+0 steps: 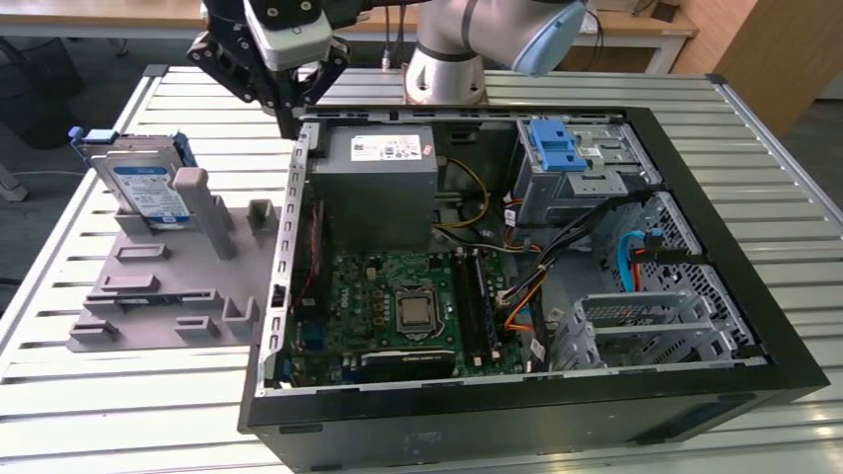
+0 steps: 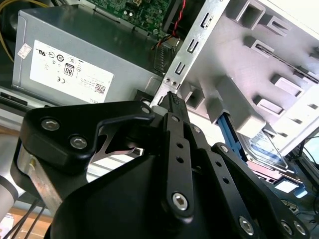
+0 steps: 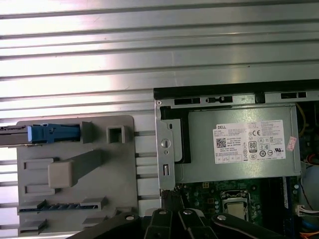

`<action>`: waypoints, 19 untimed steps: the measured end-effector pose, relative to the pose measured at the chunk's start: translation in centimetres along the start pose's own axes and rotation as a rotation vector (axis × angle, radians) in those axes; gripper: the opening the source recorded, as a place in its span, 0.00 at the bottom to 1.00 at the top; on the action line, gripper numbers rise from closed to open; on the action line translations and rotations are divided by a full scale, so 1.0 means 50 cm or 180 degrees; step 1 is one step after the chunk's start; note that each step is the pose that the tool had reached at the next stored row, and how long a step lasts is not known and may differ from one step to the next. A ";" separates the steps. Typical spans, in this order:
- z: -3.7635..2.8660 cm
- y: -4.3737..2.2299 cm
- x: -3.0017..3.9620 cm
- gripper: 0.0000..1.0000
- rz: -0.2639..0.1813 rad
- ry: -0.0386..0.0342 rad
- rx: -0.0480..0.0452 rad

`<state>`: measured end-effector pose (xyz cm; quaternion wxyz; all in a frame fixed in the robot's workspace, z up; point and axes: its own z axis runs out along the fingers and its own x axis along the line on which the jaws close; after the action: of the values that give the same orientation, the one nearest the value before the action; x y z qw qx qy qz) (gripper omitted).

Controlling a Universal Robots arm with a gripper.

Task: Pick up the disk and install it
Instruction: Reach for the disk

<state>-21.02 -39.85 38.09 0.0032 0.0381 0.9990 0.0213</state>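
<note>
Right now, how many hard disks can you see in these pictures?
1. The disk stands in the grey holder at the exterior view's left, beside the computer case. Others may be hidden inside the case.

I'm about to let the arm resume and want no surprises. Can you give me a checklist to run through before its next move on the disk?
1. Disk stands in the grey fixture: ok.
2. Gripper holds nothing: ok.
3. Gripper open for a grasp: not ok, it is shut.
4. Gripper above the disk: not ok, it hangs at the computer case's corner.
5. Drive cage free for the disk: cannot tell.
</note>
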 end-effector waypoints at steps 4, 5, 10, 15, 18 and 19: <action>0.003 -0.001 0.006 0.11 0.0000 0.0008 0.0001; 0.003 -0.001 0.007 0.11 0.0000 0.0008 0.0001; 0.004 -0.001 0.009 0.11 0.0000 0.0011 0.0001; 0.005 -0.001 0.012 0.11 0.0001 0.0014 0.0001; 0.006 -0.001 0.015 0.11 0.0001 0.0016 0.0001; 0.006 -0.001 0.015 0.11 0.0001 0.0016 0.0001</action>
<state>-21.77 -39.86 37.76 0.0007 0.0381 0.9990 0.0213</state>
